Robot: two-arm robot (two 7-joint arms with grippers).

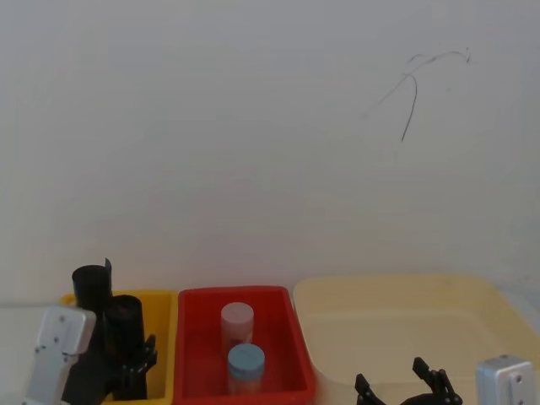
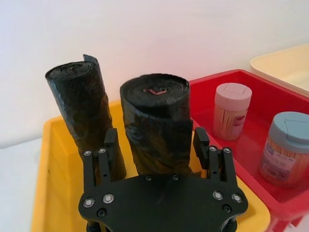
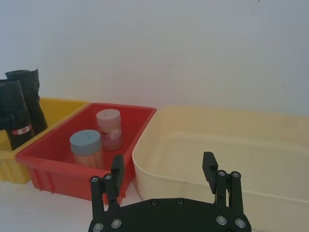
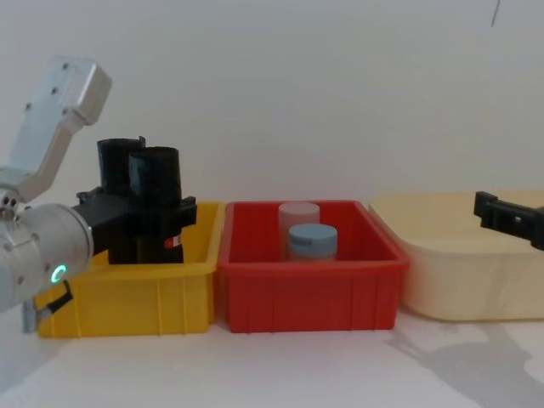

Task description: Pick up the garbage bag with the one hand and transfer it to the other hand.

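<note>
The garbage bag point(image 2: 154, 125), a tall black roll with a small red-and-white label, stands upright in the yellow bin point(image 2: 46, 159). It also shows in the head view point(image 1: 124, 325) and the chest view point(image 4: 157, 191). My left gripper point(image 2: 155, 137) is open. It straddles the roll low down, one finger on each side with a thin gap to the plastic. My right gripper point(image 3: 163, 166) is open and holds nothing. It hovers over the near side of the cream tub point(image 3: 217, 145) and shows at the chest view's right edge point(image 4: 510, 219).
A second black roll point(image 2: 79, 96) with a ragged top stands just behind the bag in the same bin. The red bin point(image 4: 306, 289) in the middle holds a pink-lidded jar point(image 2: 232, 108) and a blue-lidded jar point(image 2: 289, 145). A white wall lies behind.
</note>
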